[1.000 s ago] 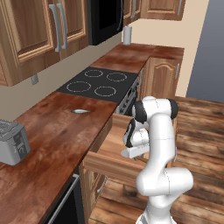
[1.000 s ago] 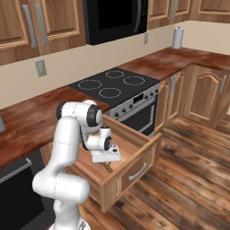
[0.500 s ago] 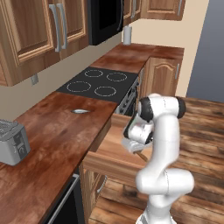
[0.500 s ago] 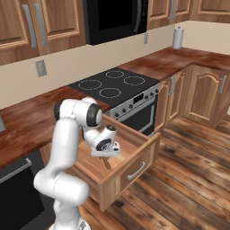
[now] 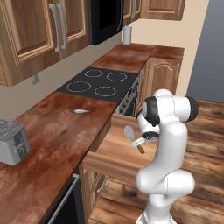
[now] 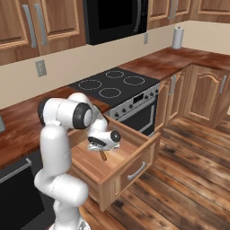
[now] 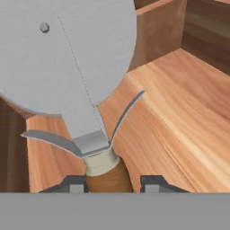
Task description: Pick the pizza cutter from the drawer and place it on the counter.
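The pizza cutter [image 7: 67, 54] fills the hand view, its grey disc up close and its brown handle [image 7: 108, 177] running down between my fingertips [image 7: 74, 183]. My gripper [image 7: 110, 182] is shut on that handle. In the left base view the gripper [image 5: 139, 143] holds the cutter [image 5: 129, 132] just above the floor of the open drawer [image 5: 109, 153]. The right base view shows the gripper [image 6: 99, 146] with the cutter's handle [image 6: 103, 155] hanging below it, over the drawer [image 6: 134, 167]. The dark wooden counter [image 5: 57, 131] runs along the left of the drawer.
A black stovetop [image 5: 100, 83] lies beyond the drawer. On the counter sit a grey toaster [image 5: 11, 142] and a small silver fish-shaped item [image 5: 80, 111]. A paper towel roll [image 5: 127, 35] stands at the far corner. Wall cabinets hang above; the drawer's walls [image 7: 157, 27] rise around the cutter.
My hand has turned and risen a little inside the drawer with the pizza cutter in its grip; the disc now sticks out to the counter side.
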